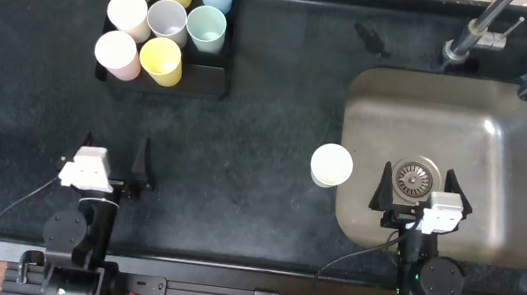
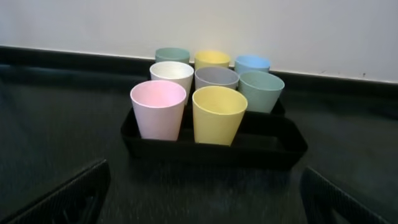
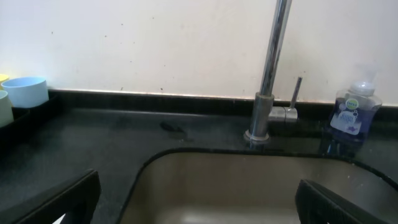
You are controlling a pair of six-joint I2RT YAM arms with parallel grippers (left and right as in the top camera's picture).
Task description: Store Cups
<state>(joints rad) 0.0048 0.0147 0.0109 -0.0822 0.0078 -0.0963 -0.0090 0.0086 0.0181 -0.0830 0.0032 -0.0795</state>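
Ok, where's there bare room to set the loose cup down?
One tray slot is free: the corner nearest the sink, beside the front yellow cup. The other eight slots are full. The counter between tray and sink is bare too, apart from the loose white cup.

A dark, speckled counter [image 1: 281,89], stone-like and faintly glossy, carries a black plastic tray [image 2: 273,146] with a soft sheen. The pastel cups [image 2: 217,115] look like smooth, matt plastic, as does the lone white cup [image 1: 331,164]. The sink [image 1: 508,127] is brushed stainless steel with a dull shine. The faucet [image 3: 272,62] is polished, mirror-bright metal, and the soap bottle [image 3: 351,115] is clear, tinted plastic. The wall [image 3: 155,43] is matt white.
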